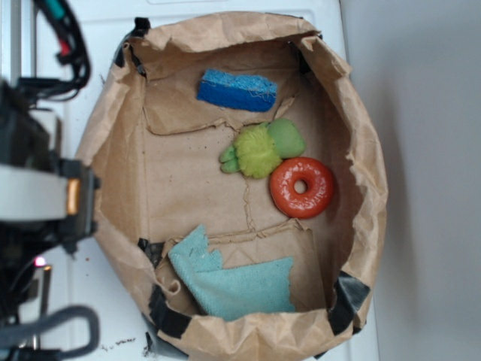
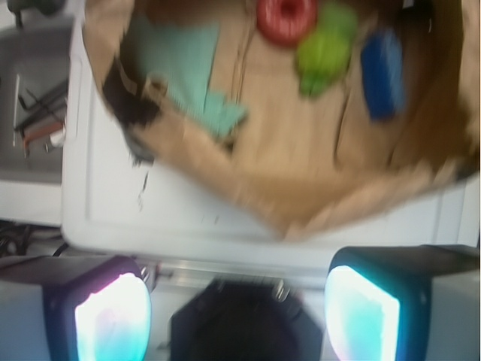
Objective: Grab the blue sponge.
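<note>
The blue sponge (image 1: pixel 237 90) lies at the back of the brown paper tub (image 1: pixel 113 150), its lighter rough top up. In the wrist view the blue sponge (image 2: pixel 382 73) shows at the upper right, blurred. My gripper (image 2: pixel 237 312) hangs outside the tub over the white surface, far from the sponge. Its two glowing pads (image 2: pixel 113 320) stand wide apart with nothing between them. In the exterior view only the arm's dark body (image 1: pixel 37 195) shows at the left edge; the fingers are out of view there.
Inside the tub are a fuzzy lime-green toy (image 1: pixel 259 149), an orange ring (image 1: pixel 302 187) and a pale teal cloth (image 1: pixel 233 282). The tub's crumpled paper wall (image 2: pixel 301 203) rises between my gripper and the objects. Cables (image 1: pixel 68 37) hang at the top left.
</note>
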Robot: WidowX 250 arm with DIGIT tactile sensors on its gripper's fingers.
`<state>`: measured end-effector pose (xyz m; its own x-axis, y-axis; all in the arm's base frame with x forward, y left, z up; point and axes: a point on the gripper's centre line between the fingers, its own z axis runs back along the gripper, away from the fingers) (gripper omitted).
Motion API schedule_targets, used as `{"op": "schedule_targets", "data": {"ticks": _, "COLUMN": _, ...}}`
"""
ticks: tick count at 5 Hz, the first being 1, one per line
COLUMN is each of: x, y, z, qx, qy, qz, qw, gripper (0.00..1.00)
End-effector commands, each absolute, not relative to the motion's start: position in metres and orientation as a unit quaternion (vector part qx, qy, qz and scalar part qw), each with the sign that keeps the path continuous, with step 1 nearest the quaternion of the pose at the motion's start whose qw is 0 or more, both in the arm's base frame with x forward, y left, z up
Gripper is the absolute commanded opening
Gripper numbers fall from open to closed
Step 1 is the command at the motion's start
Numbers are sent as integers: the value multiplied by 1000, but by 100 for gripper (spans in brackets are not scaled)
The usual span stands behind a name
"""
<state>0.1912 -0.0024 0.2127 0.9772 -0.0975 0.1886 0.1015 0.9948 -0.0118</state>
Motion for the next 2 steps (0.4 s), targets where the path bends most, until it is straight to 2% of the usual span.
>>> {"op": "schedule_targets", "data": {"ticks": 1, "x": 235, "y": 28, "z": 199, "qx": 8, "qy": -169, "qz": -155, "qw": 973, "gripper": 100}}
{"op": "schedule_targets", "data": {"ticks": 2, "x": 256, "y": 42, "z": 175, "qx": 24, "qy": -159, "qz": -176, "qw": 971, "gripper": 100}}
